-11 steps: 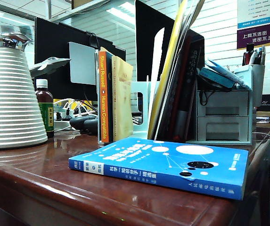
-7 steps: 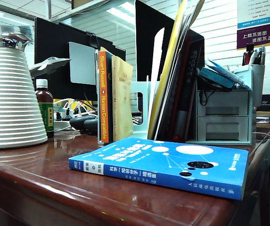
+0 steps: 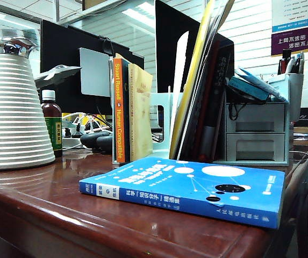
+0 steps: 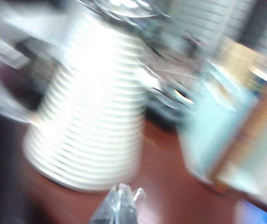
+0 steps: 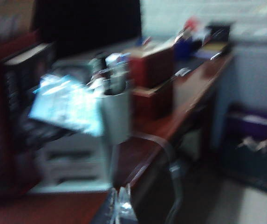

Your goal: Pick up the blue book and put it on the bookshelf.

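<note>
Exterior view: the blue book lies flat on the near part of the wooden desk, with the bookshelf behind it. Neither arm shows there. In the blurred wrist views, the left gripper is clenched, empty, near the white ribbed cone; the right gripper looks closed too.

I count one blue book lying flat, two books standing upright, one bookshelf, one brown bottle, two grey drawers, and my two hands.
</note>
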Tool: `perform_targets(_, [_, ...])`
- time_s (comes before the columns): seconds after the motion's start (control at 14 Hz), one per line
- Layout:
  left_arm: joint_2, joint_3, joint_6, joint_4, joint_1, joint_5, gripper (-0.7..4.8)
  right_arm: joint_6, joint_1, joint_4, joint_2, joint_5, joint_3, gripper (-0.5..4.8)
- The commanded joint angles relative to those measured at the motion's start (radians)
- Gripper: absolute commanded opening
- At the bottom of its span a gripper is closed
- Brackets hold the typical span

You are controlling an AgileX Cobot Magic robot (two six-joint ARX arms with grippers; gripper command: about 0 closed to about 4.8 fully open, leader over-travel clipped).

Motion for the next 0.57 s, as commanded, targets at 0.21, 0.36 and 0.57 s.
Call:
perform_targets(0.21, [0.449,0.070,-0.372,0.278,-0.087,0.377,-0.05,-0.008,0.002,-0.039,0.434,-0.159,0.268,-0.06])
perform_targets(0.36, [0.643,0.084,-0.491,0.344,-0.145,0.468,-0.05,-0.007,0.002,-0.037,0.570,-0.270,0.314,-0.06])
perform_targets(0.57, [0.855,0.122,-0.534,0.372,-0.227,0.600,0.09,-0.007,0.003,0.050,0.732,-0.417,0.321,-0.06])
